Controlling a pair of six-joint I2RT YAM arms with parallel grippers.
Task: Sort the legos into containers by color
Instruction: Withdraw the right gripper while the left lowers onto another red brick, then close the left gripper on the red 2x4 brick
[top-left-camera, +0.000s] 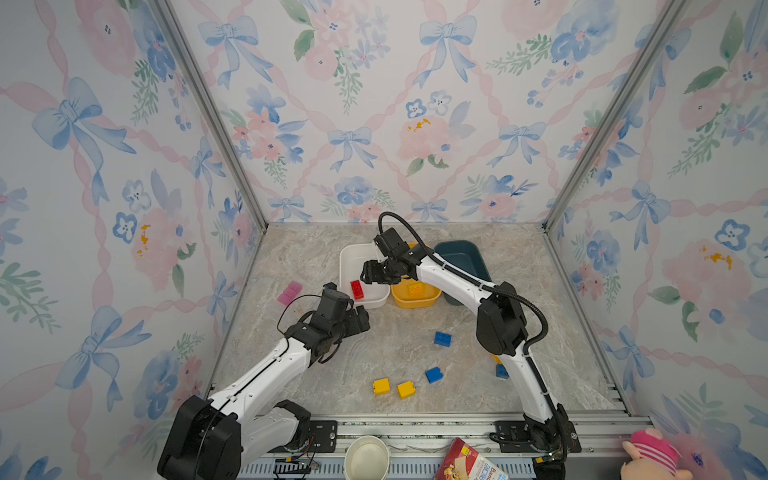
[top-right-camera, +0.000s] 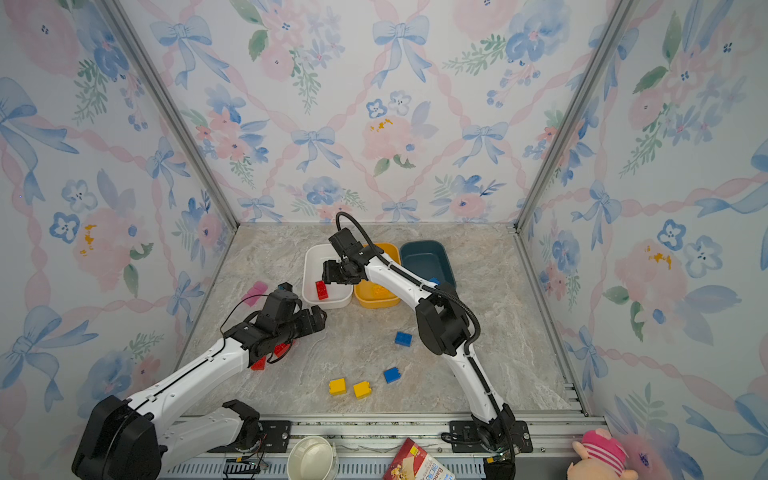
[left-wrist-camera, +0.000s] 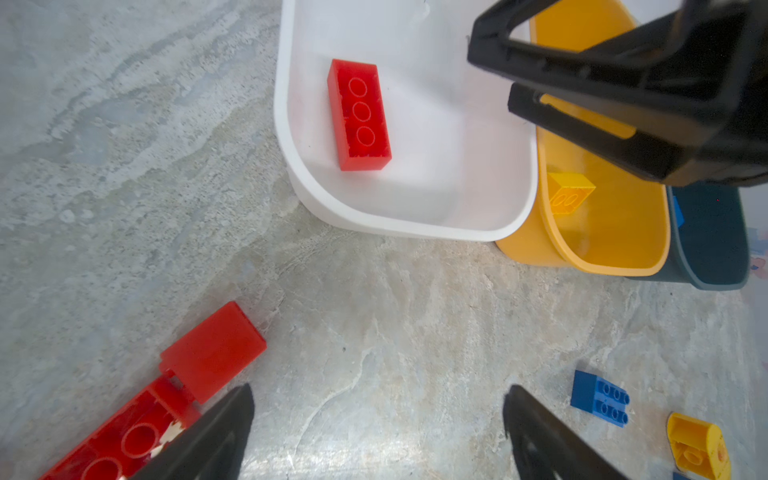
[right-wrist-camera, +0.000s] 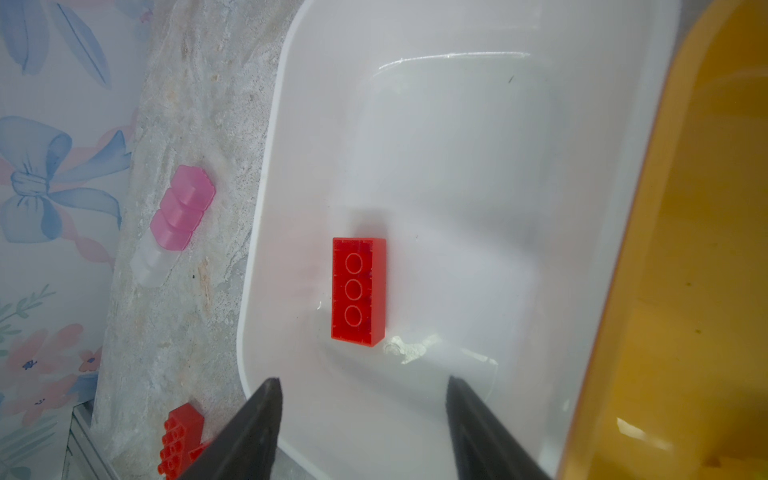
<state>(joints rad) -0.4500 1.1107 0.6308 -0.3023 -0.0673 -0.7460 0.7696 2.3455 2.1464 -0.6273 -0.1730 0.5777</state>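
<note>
Your right pincer hangs over the white tub, jaws spread, nothing between them. A red brick lies on the tub floor below it. Your left pincer is likewise spread and empty, above the surface, just beside two red bricks lying together. The yellow tub, touching the white one, holds a yellow brick. The teal tub sits beside it. Three blue bricks and three yellow bricks lie loose on the surface.

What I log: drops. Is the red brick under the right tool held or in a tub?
In the white tub: brick lies on its floor, clear of the open right tool.
</note>
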